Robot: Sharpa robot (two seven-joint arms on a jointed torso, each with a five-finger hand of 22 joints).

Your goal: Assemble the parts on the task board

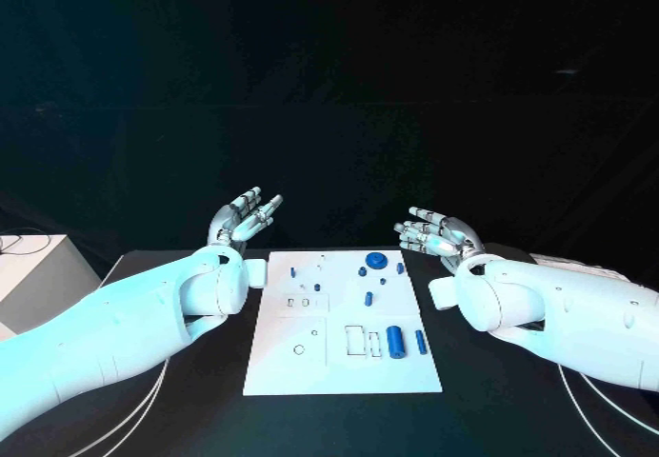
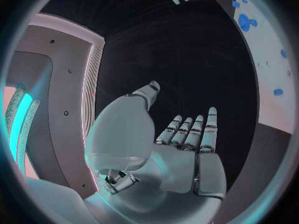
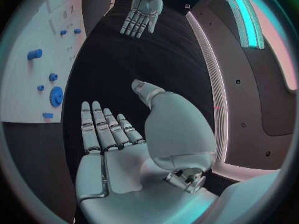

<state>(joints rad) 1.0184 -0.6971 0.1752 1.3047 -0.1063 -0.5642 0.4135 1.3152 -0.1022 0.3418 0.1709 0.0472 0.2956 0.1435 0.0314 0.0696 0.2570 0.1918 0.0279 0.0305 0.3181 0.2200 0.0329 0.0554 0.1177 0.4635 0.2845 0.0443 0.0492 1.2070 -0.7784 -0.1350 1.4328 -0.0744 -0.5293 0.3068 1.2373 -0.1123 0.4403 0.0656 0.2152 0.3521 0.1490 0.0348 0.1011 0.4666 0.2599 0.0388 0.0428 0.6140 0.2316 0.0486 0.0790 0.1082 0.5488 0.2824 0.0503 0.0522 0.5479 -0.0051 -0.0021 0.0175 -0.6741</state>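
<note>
**Both hands raised and empty beyond the board**

The task board (image 1: 344, 324) is seen lying flat in the middle of the black table (image 1: 481, 419), between the two arms. Small blue parts (image 1: 370, 298) are scattered over its far half, among them a round disc (image 1: 375, 258) near the far edge, and two longer blue cylinders (image 1: 395, 340) are laid side by side nearer the robot, beside white slots. In the head view the smallest pieces are too fine to be told apart.

The left hand (image 1: 245, 220) is held up above the board's far left corner, fingers spread and nothing gripped. The right hand (image 1: 440, 235) is held up above the far right corner, likewise spread and empty. Neither hand is touching the board.

From the left wrist view the palm (image 2: 181, 159) is shown bare, fingers straight and side by side, with an edge of the board (image 2: 274, 59) off to one side. From the right wrist view the same bare, extended palm (image 3: 118, 154) is shown, and the opposite hand (image 3: 142, 15) is also caught hanging open across the table, which the head view presents only from behind.
</note>
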